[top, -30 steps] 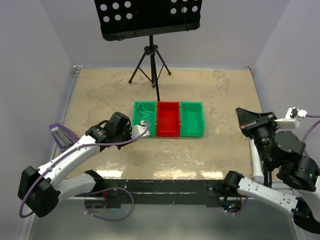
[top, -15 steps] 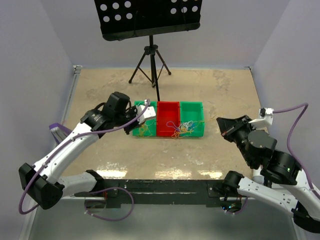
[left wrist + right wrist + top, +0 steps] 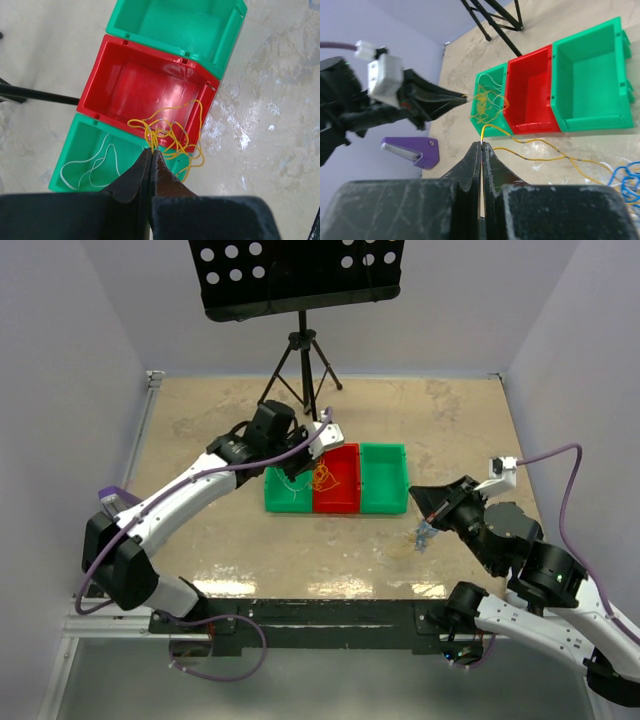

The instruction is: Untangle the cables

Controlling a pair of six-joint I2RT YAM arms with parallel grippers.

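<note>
1. Both arms have moved closer together since half a second ago. The left one has swung toward 1 to 2 o'clock and the right one has moved toward 8 o'clock, so the tangle no longer lies across the front of the bins.
2. Left claw (image 3: pixel 151 152) is clenched on the yellow-orange loops (image 3: pixel 170 134), which dangle over a corner of the red bin (image 3: pixel 125 85).
3. Right claw (image 3: pixel 481 146) is clenched too, pinching a single yellow-orange strand (image 3: pixel 540 157) that trails off to 4 o'clock into the blue clump (image 3: pixel 629 182).
4. From above, the blue clump (image 3: pixel 425 535) hangs in the air just under the right claw, at 4 o'clock from the bins.
5. Seen from above, the left claw's bundle sits at 10 o'clock from the right claw, so I judge any parting should run along that 10-to-4 line.
6. Both wrist views show the white strand (image 3: pixel 90 161) lying alone in the green bin (image 3: pixel 70 150) (the overhead shows it too). Only the right wrist view shows which colour the right claw holds.
</note>
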